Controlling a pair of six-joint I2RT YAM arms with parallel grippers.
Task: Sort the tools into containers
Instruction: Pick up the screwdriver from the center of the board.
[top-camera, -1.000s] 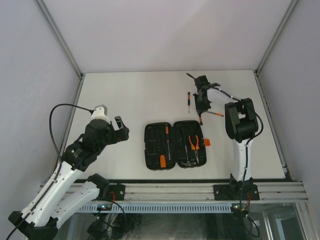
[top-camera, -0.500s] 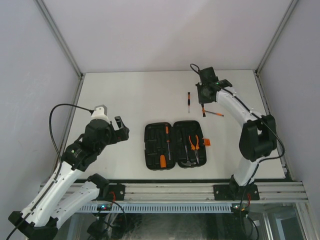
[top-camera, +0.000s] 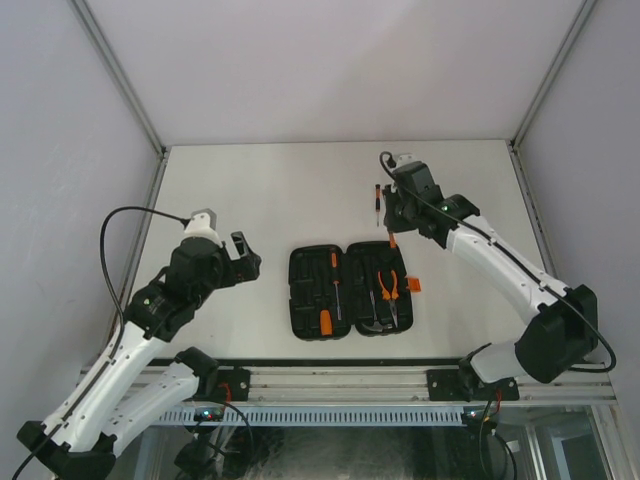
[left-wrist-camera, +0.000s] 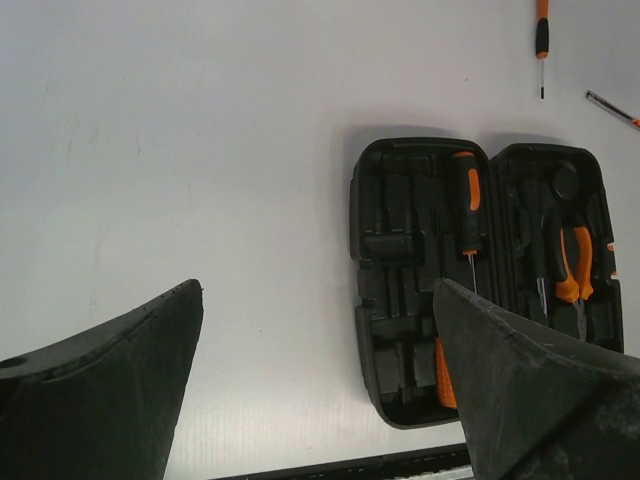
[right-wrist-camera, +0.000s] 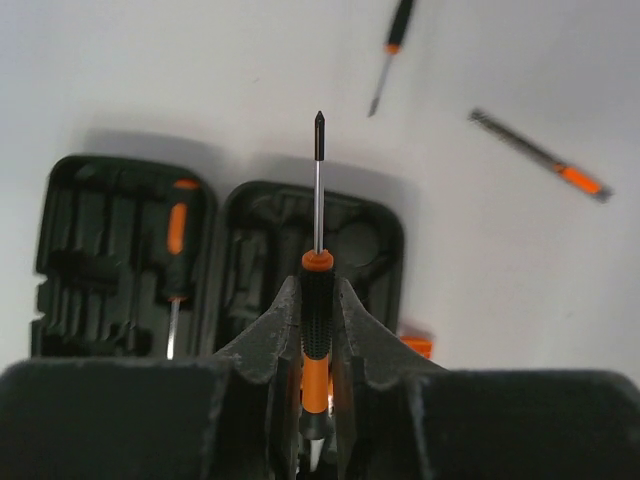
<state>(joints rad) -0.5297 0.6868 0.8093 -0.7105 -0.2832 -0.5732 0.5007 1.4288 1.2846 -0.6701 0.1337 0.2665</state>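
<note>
**A:** Where's your case, and what's in it?

**B:** Your black case lies flat open on the surface, near the front edge, between the two arms. In the left half you've got an orange-and-black screwdriver seated in a slot with its shaft toward the near edge. There's also a second orange handle down at the near end. In the right half are the orange-handled pliers, and the orange latch pokes out from the right rim.

**A:** And your right tool?

**B:** Your right tool is pinched tight on a thin screwdriver. Its fingers are on the black grip, the orange collar sits just clear of them, and the shaft points out over the case's right half. From the top camera it sits at the case's far rim.

**A:** Left one?

**B:** On your left tool the fingers are spread wide with nothing between them. It's hovering over bare surface to the left of the case.

**A:** Anything lying loose?

**B:** A small screwdriver lies beyond the case. Near it is a thin piece with an orange band. Your right arm covers that piece from the top camera, and the left wrist view cuts it off at the edge.

**A:** What can't you read?

**B:** The other moulded slots are black on black, so you can't tell what lies in them. The rear of the held screwdriver's handle can still be seen between the fingers.
</note>
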